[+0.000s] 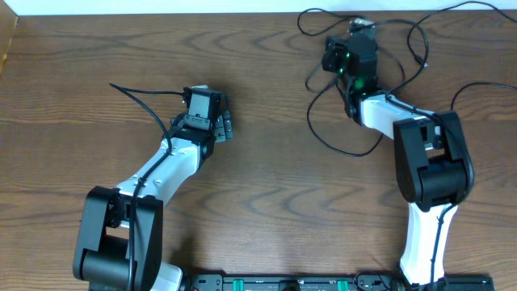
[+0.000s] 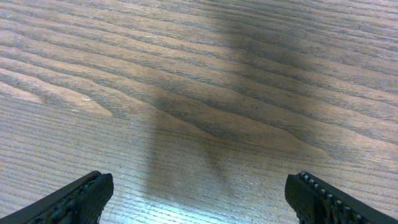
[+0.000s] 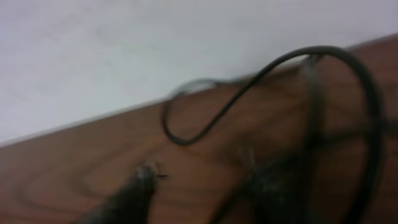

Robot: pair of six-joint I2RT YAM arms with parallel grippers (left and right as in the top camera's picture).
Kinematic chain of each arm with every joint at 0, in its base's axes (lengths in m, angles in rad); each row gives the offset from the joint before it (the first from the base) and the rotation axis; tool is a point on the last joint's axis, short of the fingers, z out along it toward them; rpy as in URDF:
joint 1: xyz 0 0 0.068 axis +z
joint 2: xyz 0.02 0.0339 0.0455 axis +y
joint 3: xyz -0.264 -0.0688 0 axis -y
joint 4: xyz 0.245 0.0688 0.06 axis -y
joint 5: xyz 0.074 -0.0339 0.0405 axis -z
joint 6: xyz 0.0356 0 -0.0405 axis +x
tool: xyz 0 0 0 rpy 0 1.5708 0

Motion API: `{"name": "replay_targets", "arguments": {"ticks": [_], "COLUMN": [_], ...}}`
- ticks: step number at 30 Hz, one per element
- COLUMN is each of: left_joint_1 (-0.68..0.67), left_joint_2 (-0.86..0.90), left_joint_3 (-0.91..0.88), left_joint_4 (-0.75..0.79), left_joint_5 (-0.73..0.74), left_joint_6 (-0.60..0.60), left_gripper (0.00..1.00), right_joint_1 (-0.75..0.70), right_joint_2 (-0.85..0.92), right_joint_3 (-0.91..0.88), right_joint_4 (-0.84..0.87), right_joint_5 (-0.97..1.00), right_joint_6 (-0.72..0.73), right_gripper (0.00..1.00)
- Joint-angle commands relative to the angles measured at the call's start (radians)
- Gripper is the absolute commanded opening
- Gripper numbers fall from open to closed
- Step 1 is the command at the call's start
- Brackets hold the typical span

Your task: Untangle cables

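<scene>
Overhead: cables (image 1: 309,117) seen looped at far right of table (image 1: 266,170), around right gripper (image 1: 359,28); jaws half open, wrist view blurred. Left gripper (image 1: 224,123) held wide apart at left.

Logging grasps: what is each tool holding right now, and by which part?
Left tool: open, holding nothing. Right tool: by the cables, but its view is too blurred to tell any hold.
</scene>
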Motion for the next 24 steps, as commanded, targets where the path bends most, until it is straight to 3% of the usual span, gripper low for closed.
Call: {"name": "replay_targets", "arguments": {"ticks": [1,7,11,24], "left_joint_1": [0.004,0.004,0.004,0.004], "left_joint_2": [0.0,0.0,0.0,0.0], "left_joint_3": [-0.001,-0.001,-0.001,-0.001], "left_joint_4": [-0.001,-0.001,-0.001,-0.001], "left_joint_5": [-0.016,-0.016,-0.016,-0.016], "left_joint_6": [-0.005,-0.005,-0.005,-0.005], "left_gripper": [0.93,0.93,0.93,0.93], "right_joint_1": [-0.006,-0.006,-0.003,0.006], "right_joint_2": [0.018,-0.033,-0.121,-0.486], "right_joint_3": [0.007,0.007,0.007,0.007], "right_joint_4": [-0.012,-0.04,-0.169,-1.007], "right_joint_5": [0.048,-0.063,-0.078,-0.038], "right_joint_6": [0.02,-0.025,-0.065,-0.204], "right_gripper": [0.99,0.99,0.99,0.99]}}
